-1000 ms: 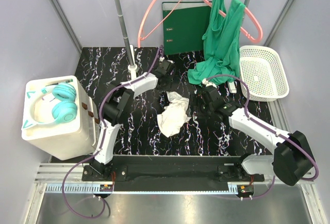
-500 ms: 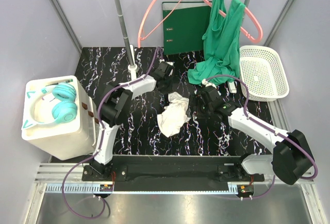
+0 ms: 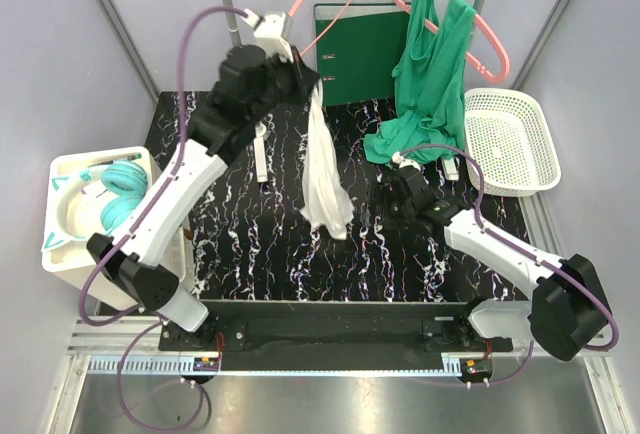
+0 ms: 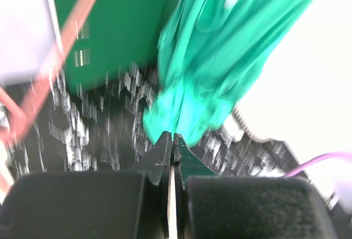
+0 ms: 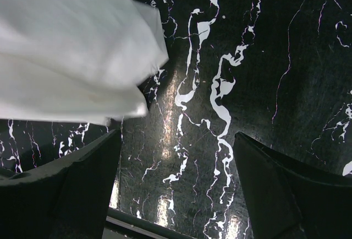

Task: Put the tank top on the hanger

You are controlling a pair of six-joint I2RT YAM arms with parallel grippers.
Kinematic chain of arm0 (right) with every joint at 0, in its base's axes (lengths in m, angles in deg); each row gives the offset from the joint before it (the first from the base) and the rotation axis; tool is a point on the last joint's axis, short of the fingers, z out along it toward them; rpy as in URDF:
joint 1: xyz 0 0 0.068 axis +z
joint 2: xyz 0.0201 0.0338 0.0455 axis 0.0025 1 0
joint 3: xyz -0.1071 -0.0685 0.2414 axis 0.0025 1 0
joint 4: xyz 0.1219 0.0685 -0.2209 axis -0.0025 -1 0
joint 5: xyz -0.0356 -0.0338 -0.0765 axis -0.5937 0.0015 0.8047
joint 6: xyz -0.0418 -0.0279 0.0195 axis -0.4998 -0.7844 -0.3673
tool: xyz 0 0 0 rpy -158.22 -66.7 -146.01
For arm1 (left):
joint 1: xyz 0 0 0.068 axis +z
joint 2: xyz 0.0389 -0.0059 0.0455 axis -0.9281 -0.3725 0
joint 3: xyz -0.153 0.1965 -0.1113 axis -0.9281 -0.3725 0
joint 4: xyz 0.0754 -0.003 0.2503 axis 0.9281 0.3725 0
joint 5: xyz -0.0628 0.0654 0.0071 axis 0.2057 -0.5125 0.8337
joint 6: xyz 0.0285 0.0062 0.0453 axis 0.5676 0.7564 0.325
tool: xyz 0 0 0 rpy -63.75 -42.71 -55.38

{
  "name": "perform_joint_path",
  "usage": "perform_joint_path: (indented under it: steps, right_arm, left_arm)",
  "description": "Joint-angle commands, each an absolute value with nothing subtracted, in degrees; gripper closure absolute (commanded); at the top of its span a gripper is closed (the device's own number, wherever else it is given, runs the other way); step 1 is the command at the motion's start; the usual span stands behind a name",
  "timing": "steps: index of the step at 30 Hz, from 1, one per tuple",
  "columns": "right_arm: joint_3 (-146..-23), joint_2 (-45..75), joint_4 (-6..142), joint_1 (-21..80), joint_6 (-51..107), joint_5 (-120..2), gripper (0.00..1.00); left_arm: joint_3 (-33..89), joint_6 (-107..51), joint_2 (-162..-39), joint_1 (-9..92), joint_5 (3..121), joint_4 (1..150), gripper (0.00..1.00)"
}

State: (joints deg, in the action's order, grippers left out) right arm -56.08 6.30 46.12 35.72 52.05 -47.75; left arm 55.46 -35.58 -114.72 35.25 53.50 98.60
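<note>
Right now your left fingers (image 4: 171, 150) are pressed together on a thin edge of the white tank top (image 3: 322, 169), with only a sliver of cloth showing between them in the left wrist view. The arm holds that edge high, so the garment hangs in a long narrow fall, its lower end at or just above the bench (image 3: 240, 244); the overhead view does not show which. Carrying it from the top like this seems meant to let it drop open and bring it level with the hanger (image 3: 318, 16). That thin light-pink frame hangs on the back rail just beside your raised wrist and is bare.

Your right fingers (image 3: 388, 202) sit low over the bench, spread wide and holding nothing. The cloth's lower end lies just beyond their tips at one side of the right wrist view, which puts them well placed to catch it and spread an opening.

The thicker salmon hanger (image 3: 487, 29) with the green garment (image 3: 430, 79) hangs well to the right and is not your target. By my reading, the garment is up but nothing is threaded yet.
</note>
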Motion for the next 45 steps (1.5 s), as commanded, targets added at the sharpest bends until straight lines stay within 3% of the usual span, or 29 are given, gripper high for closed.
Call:
perform_joint_path:
  steps: [1, 6, 18, 23, 28, 33, 36, 40, 41, 44, 45]
  right_arm:
    - [-59.1, 4.2, 47.0, 35.7, 50.9, -46.2, 0.1]
    - [-59.6, 2.9, 47.0, 35.7, 50.9, -46.6, 0.1]
    - [-60.1, -0.9, 46.0, 35.7, 50.0, -43.7, 0.08]
    - [-60.6, -1.9, 44.3, 35.5, 50.0, -42.8, 0.08]
    - [-60.3, -2.6, 43.8, 35.6, 50.3, -42.6, 0.08]
    - [-61.8, -2.3, 40.8, 35.6, 49.2, -42.3, 0.08]
    - [-63.0, -0.5, 40.5, 35.6, 47.2, -41.6, 0.08]
    - [-65.7, 2.3, 39.4, 35.6, 45.6, -41.1, 0.08]
    - [-66.6, 3.1, 39.4, 35.6, 45.7, -41.2, 0.08]
    - [-69.5, 4.5, 39.8, 35.6, 45.7, -43.3, 0.08]
    - [-70.4, 4.7, 40.2, 35.7, 45.6, -44.1, 0.09]
  left_arm:
    - [63.7, -31.5, -114.0, 35.3, 52.3, 102.9, 1.0]
    - [72.1, -29.7, -114.3, 35.3, 53.6, 103.5, 1.0]
    - [82.3, -29.5, -124.3, 34.0, 87.2, 104.1, 1.0]
    - [80.3, -25.4, -120.5, 34.0, 90.9, 104.5, 1.0]
    - [59.4, -16.4, -109.4, 36.8, 79.9, 105.1, 1.0]
    - [43.7, -15.8, -98.8, 37.2, 40.1, 106.7, 1.0]
    - [35.8, -17.8, -96.1, 37.8, 38.7, 106.5, 0.98]
    - [20.7, -24.2, -93.8, 37.5, 39.2, 105.3, 0.84]
    - [18.9, -28.4, -94.0, 37.5, 39.0, 105.5, 0.49]
    - [12.8, -33.6, -93.1, 37.5, 40.1, 105.5, 0.12]
    - [11.5, -34.5, -92.4, 37.5, 39.9, 105.4, 0.08]
